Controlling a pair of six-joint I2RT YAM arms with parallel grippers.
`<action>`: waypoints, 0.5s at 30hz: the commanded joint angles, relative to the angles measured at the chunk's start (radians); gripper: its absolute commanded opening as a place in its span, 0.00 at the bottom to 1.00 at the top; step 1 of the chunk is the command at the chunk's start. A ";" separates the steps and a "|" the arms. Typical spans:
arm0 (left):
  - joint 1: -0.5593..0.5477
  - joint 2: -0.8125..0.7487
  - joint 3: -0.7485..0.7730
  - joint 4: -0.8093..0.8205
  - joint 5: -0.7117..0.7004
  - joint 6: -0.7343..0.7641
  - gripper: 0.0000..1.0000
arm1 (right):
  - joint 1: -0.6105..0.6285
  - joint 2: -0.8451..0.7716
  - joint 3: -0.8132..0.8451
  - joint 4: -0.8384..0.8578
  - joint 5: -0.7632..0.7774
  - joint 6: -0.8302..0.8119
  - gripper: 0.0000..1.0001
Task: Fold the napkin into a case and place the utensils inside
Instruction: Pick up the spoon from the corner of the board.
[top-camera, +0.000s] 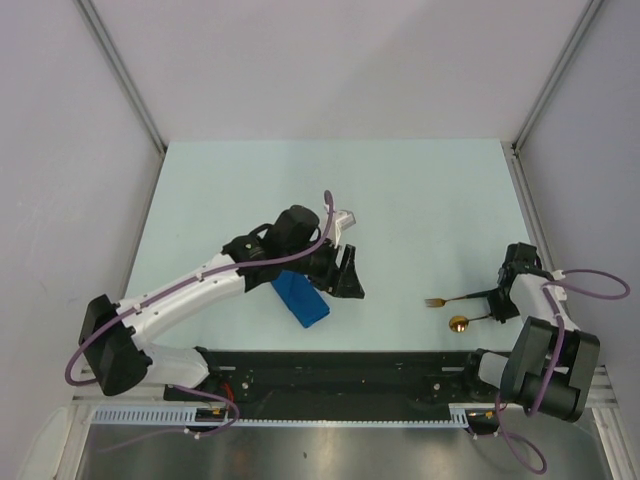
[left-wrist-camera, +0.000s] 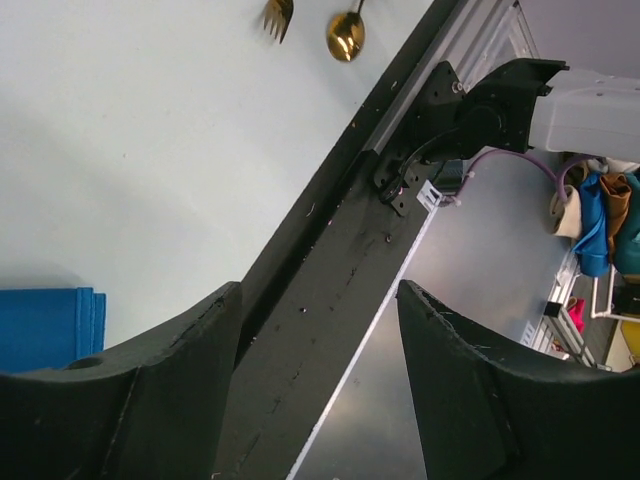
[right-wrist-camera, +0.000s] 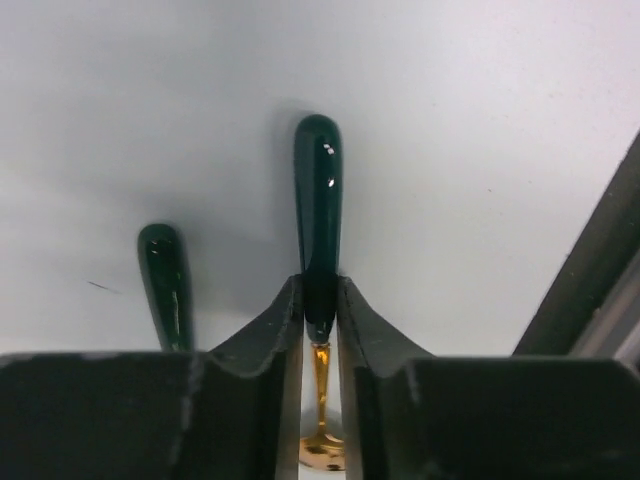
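Judging by the napkin (top-camera: 300, 298), which lies on the table (top-camera: 400, 190) folded into a narrow blue case (left-wrist-camera: 45, 325), the folding looks done. What is left is the loading, since neither the fork (top-camera: 432, 301) nor the spoon (top-camera: 459, 323) is inside yet. My right end effector (right-wrist-camera: 320, 285) is pinched narrow around a dark green handle, its fingers pressed to both sides just above the gold neck. From the rounded gold head below I take this for the spoon, though I cannot be certain. The fork lies just beside it, ungripped, its handle showing to the left in my right wrist view. Both sit well apart from the case, over on my right side. My left end effector (left-wrist-camera: 320, 290) stands wide and holds nothing, hovering just beside the case, whose edge shows at the left of its wrist view. I judge the spoon must next be lifted and carried across.
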 joint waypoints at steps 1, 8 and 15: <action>-0.006 0.036 0.056 0.025 0.064 -0.005 0.68 | -0.015 0.010 -0.050 0.027 -0.028 -0.030 0.09; 0.031 0.048 0.072 0.033 0.072 -0.023 0.69 | 0.001 -0.373 0.015 -0.041 -0.184 -0.172 0.00; 0.117 0.057 0.024 0.097 0.142 -0.078 0.69 | 0.134 -0.513 0.168 0.141 -0.482 -0.364 0.00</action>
